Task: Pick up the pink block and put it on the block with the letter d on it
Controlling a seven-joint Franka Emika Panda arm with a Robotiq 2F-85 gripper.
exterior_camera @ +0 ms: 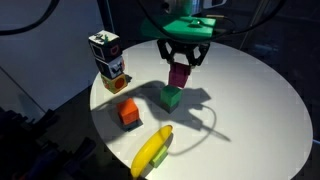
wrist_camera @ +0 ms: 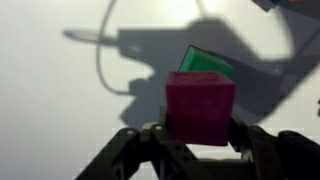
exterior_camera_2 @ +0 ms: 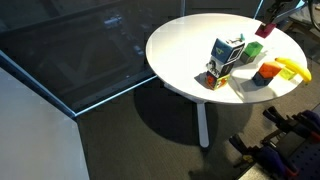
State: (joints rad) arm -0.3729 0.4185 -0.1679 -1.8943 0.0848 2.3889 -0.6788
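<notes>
My gripper (exterior_camera: 180, 70) is shut on the pink block (exterior_camera: 179, 76) and holds it well above the white round table (exterior_camera: 250, 110), over a green cube (exterior_camera: 171, 97). In the wrist view the pink block (wrist_camera: 200, 105) sits between the black fingers (wrist_camera: 200, 138), with the green cube (wrist_camera: 205, 62) behind it. At the table's edge three printed cubes are stacked. The top one (exterior_camera: 104, 45) is black-edged with white panels and a green mark, and I take it as the letter d block. It also shows in an exterior view (exterior_camera_2: 230, 49). I cannot read the letter.
The lower two printed cubes carry the top one. An orange-red cube (exterior_camera: 128, 113) and a yellow banana (exterior_camera: 153, 152) lie nearer the table's front edge. A cable shadow crosses the tabletop. The floor around the table is dark.
</notes>
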